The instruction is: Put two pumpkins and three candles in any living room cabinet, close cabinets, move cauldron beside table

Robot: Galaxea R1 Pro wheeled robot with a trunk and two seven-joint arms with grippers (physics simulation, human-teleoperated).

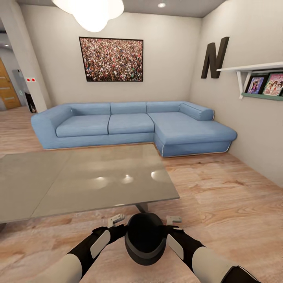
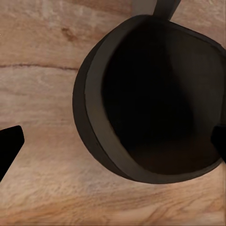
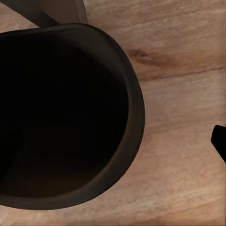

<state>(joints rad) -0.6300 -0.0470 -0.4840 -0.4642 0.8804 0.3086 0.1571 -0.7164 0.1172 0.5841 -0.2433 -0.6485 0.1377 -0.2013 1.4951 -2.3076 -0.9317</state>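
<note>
The black cauldron (image 1: pixel 144 237) is low in front of me, over the wood floor just off the near right corner of the glossy grey table (image 1: pixel 78 181). My left gripper (image 1: pixel 117 227) is at its left side and my right gripper (image 1: pixel 173 226) at its right side. In the left wrist view the cauldron (image 2: pixel 141 103) lies between widely spread fingertips (image 2: pixel 10 141); the left gripper is open. The right wrist view shows the cauldron's dark mouth (image 3: pixel 61 113) and one fingertip (image 3: pixel 219 141) outside the rim; the right gripper is open. Whether the cauldron rests on the floor I cannot tell.
A long blue corner sofa (image 1: pixel 133 125) stands behind the table along the back wall. A white wall shelf (image 1: pixel 255 70) with pictures hangs on the right wall. Open wood floor (image 1: pixel 228 196) runs to the right of the table. A table leg (image 1: pixel 141 207) is just beyond the cauldron.
</note>
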